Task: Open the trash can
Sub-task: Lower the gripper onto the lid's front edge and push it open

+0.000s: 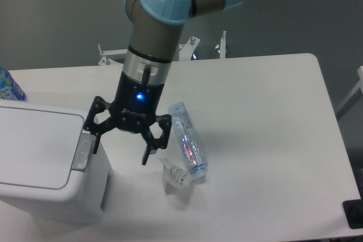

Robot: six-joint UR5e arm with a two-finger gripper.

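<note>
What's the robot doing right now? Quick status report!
Gripper open, empty, beside the trash can. Lid shut, grey latch not visibly pressed. Plastic bottle and crumpled wrapper off to the side.

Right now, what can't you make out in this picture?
- Trash can: its left is cut off by the frame edge.
- Grey latch: the tool, open, partly covers its top.
- Blue-labelled item: mostly off frame at left.
- Bottle label: too small to read.
</note>
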